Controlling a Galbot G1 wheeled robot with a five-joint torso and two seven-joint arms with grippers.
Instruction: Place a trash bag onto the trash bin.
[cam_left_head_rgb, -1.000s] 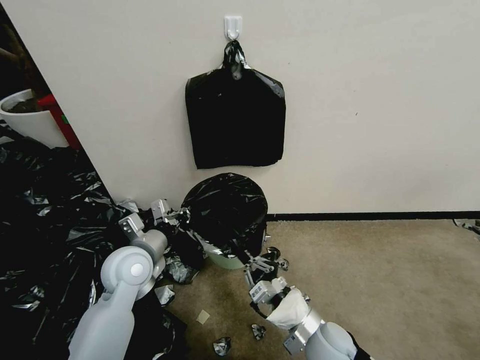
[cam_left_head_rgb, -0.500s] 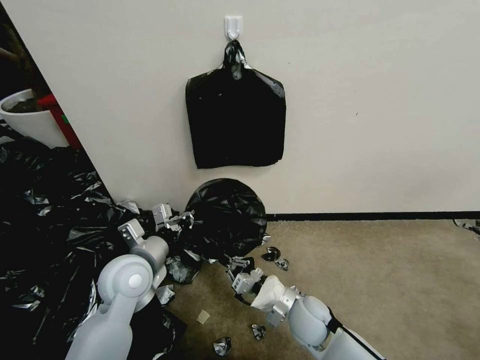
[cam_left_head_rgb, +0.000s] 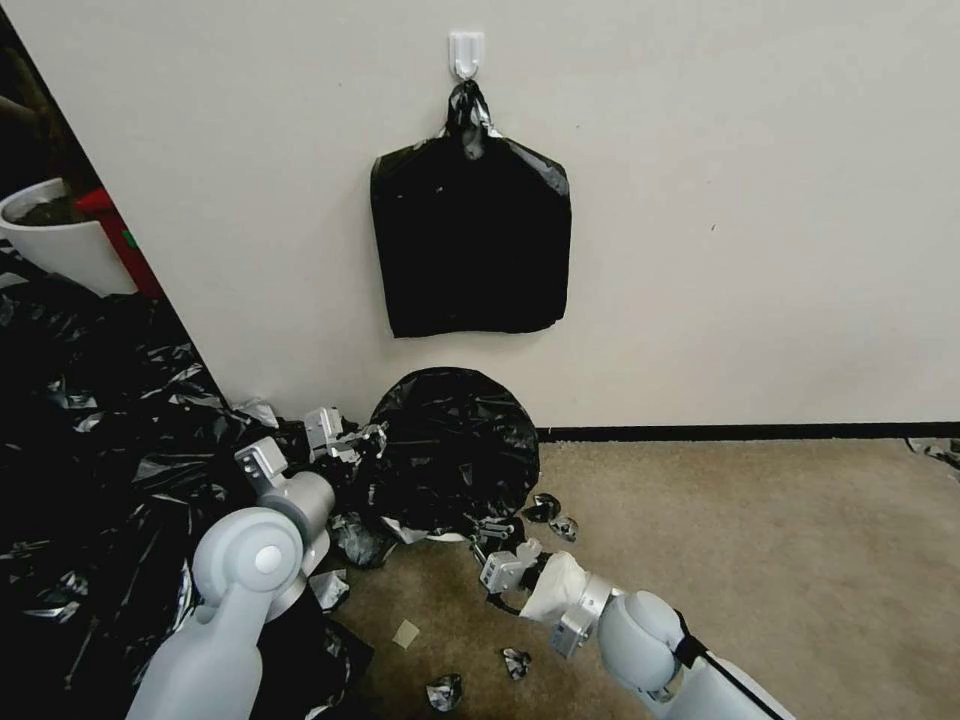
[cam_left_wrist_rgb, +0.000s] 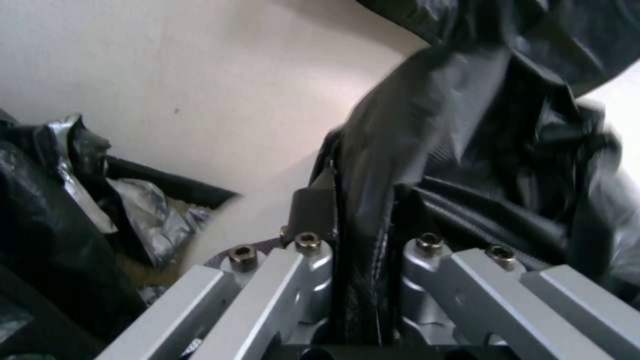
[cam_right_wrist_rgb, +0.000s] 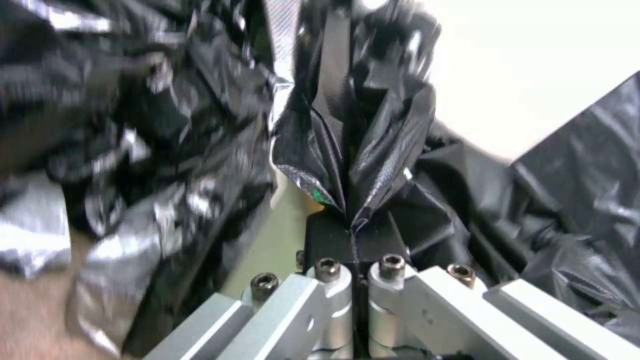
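The glossy black trash bag (cam_left_head_rgb: 455, 450) is draped over the trash bin, which stands on the carpet against the wall. Of the cream-white trash bin (cam_left_head_rgb: 441, 537) only a sliver shows under the bag's lower edge. My left gripper (cam_left_head_rgb: 366, 440) is at the bag's left side, shut on a fold of its film (cam_left_wrist_rgb: 363, 200). At the bag's lower front edge, my right gripper (cam_left_head_rgb: 493, 530) is shut on a pinched pleat of the film (cam_right_wrist_rgb: 350, 220). A pale strip of the bin's side (cam_right_wrist_rgb: 277, 240) shows beside that pleat.
A flat stack of black bags (cam_left_head_rgb: 470, 245) hangs from a white hook (cam_left_head_rgb: 466, 52) above the bin. A large mass of black bags (cam_left_head_rgb: 90, 450) fills the left, with a white planter (cam_left_head_rgb: 55, 245) behind. Film scraps (cam_left_head_rgb: 445, 690) lie on the carpet; open carpet (cam_left_head_rgb: 760, 540) at right.
The bag has come down lower over the bin, so the cream side seen earlier is nearly covered. My right gripper has moved lower and leftward with the film; the left gripper barely moved.
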